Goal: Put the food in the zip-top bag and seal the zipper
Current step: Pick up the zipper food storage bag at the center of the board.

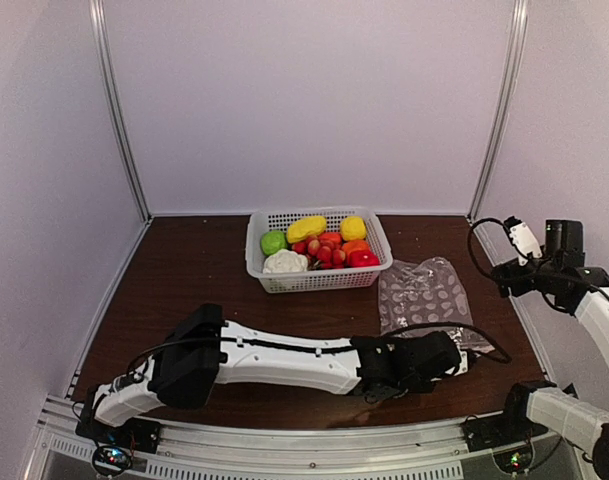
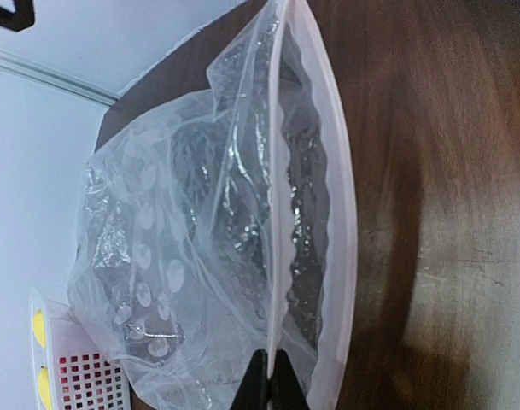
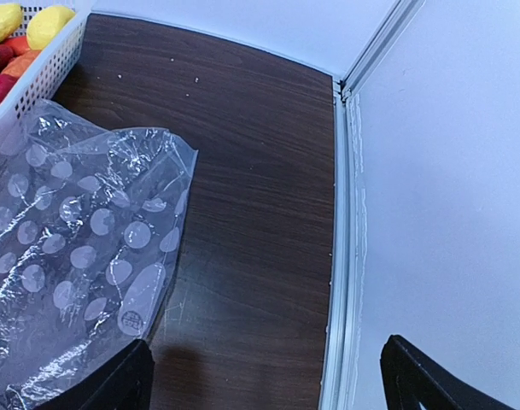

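Observation:
The clear dotted zip-top bag (image 1: 424, 295) lies on the table to the right of the basket, and no food shows inside it. In the left wrist view the bag (image 2: 157, 256) has its mouth gaping. Its zipper shows as two pale strips (image 2: 341, 213). My left gripper (image 2: 272, 386) is shut on the upper strip; in the top view it (image 1: 464, 358) is at the bag's near edge. The food stays in the basket: lemon (image 1: 353, 228), yellow piece (image 1: 306, 228), lime (image 1: 273, 241), cauliflower (image 1: 285, 262), red pepper (image 1: 362, 258) and strawberries (image 1: 324, 252). My right gripper (image 3: 268, 384) is open and empty, raised over bare table right of the bag (image 3: 80, 248).
The white mesh basket (image 1: 319, 281) stands at the back centre of the dark wooden table (image 1: 184, 280). White walls and metal frame rails close in the table; the right rail (image 3: 341, 256) runs close to my right gripper. My left arm lies across the near part of the table.

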You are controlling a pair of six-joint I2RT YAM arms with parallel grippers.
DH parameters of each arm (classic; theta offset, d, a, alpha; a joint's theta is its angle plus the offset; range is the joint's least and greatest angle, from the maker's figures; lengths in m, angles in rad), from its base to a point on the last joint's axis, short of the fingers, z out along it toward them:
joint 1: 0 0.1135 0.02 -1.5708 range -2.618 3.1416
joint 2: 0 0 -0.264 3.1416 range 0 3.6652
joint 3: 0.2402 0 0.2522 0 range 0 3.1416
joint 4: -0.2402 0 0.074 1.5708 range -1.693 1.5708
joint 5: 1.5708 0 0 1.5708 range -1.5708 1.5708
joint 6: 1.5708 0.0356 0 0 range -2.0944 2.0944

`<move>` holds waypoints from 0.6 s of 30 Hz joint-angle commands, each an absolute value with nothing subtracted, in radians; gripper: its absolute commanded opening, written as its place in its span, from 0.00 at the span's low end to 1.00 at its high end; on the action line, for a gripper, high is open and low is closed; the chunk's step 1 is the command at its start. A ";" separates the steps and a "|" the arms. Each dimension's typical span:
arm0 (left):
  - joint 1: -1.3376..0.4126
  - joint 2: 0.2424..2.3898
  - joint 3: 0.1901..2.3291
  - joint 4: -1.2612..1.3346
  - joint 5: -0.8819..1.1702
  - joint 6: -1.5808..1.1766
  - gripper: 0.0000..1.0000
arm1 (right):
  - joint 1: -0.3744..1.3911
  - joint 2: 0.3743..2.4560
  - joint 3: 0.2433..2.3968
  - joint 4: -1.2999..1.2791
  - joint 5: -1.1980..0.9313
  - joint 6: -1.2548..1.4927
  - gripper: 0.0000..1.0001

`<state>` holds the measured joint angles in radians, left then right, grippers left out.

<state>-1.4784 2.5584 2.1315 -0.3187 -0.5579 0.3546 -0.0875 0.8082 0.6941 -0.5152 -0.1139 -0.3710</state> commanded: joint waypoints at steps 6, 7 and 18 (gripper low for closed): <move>-1.293 1.986 1.965 -0.482 -0.181 -0.104 0.00 | -0.097 0.807 1.159 -0.785 -0.274 -0.328 0.93; -1.269 1.926 1.937 -0.481 -0.149 -0.136 0.00 | -0.097 0.807 1.188 -0.787 -0.291 -0.323 0.93; -1.222 1.643 1.595 -0.203 -0.354 -0.495 0.00 | -0.095 0.856 1.320 -0.848 -0.816 -0.252 0.82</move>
<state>-1.2076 1.6161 1.7679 -0.3119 -0.3340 -0.3180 -0.0914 0.8627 1.2766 -0.7918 -0.5491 -0.3046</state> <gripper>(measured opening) 0.016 0.838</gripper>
